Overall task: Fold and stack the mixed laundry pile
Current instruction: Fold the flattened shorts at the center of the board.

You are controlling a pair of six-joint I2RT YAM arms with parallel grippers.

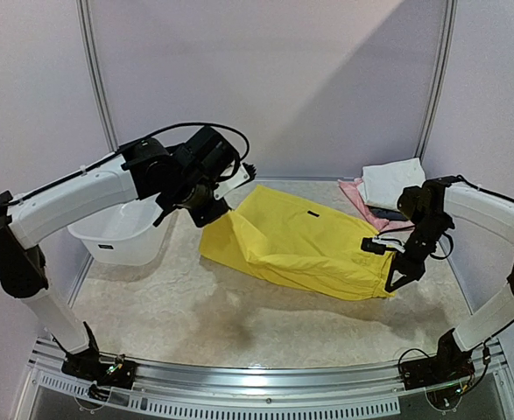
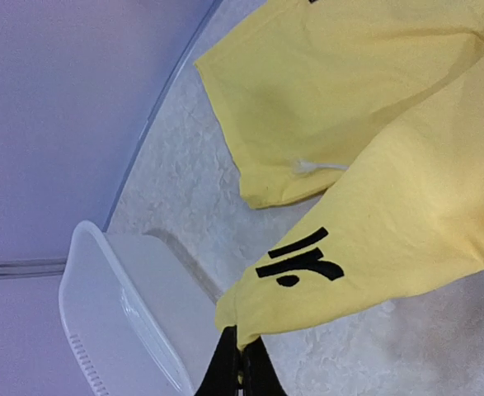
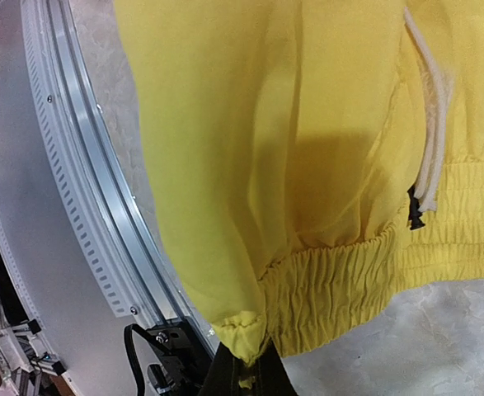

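Looking from above, we see the yellow shorts stretched across mid-table. The left gripper pinches the near-left leg corner and the right gripper the near-right waistband corner. Bare tabletop lies open in front. The white basket sits just left, and a folded white garment lies far right. At the left wrist, the jaws are closed on the hem below a black logo. At the right wrist, the jaws clamp the waistband edge beside the front rail.

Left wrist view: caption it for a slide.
Left gripper shut on a corner of the yellow shorts, white basket beside.
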